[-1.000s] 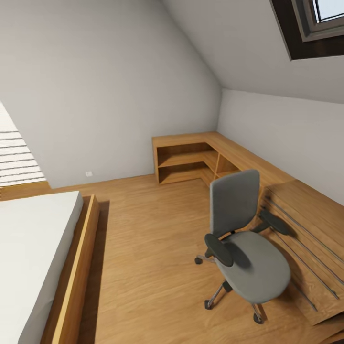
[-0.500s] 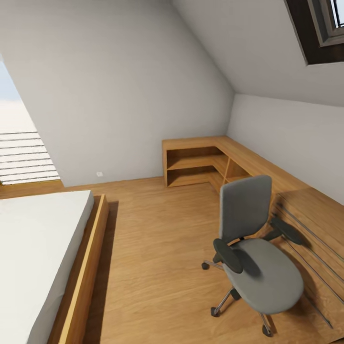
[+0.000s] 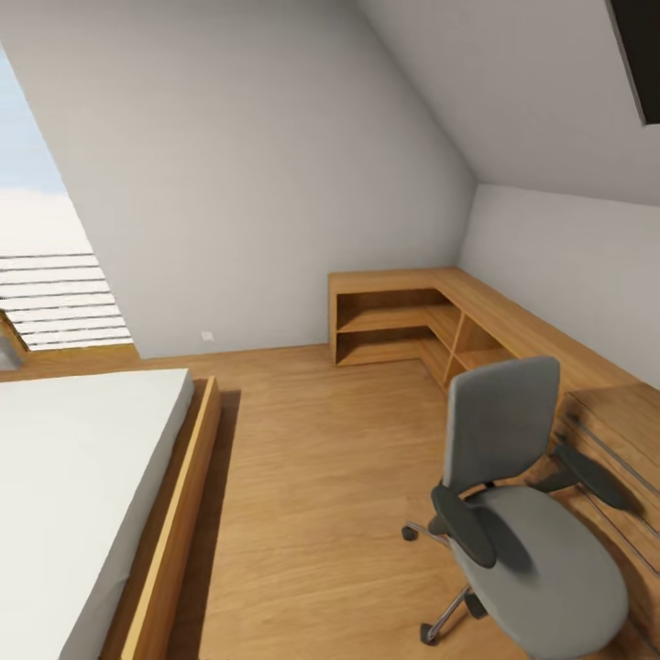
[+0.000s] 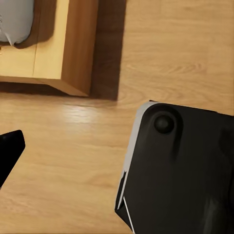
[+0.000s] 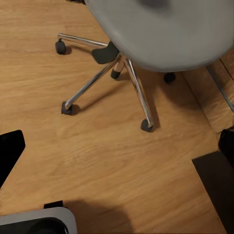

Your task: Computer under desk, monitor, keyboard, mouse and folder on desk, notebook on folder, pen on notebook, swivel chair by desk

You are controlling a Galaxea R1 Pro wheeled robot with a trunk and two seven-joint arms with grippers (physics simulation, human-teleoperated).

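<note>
The swivel chair [image 3: 522, 522] stands on the wooden floor at the lower right of the head view, grey with black armrests and a bare seat. Its seat and chrome star base [image 5: 122, 68] on castors show in the right wrist view, just ahead of my right gripper [image 5: 117, 146], which is open and holds nothing. My left gripper [image 4: 117, 146] hangs open over the floor, one black fingertip [image 4: 7, 151] at the frame's edge. The desk, computer, monitor, keyboard, mouse, folder, notebook and pen are out of view.
A bed [image 3: 73, 477] with a wooden frame [image 3: 174, 522] fills the left. A low wooden corner shelf unit [image 3: 403, 316] lines the far and right walls, and a wooden chest of drawers [image 3: 623, 431] stands behind the chair. The bed frame corner [image 4: 73, 48] and my black base [image 4: 180, 165] lie below the left gripper.
The whole head view has shifted: the camera turned left, so chair, shelves and bed sit further right in the picture and the skylight has nearly left it. Nothing itself has moved.
</note>
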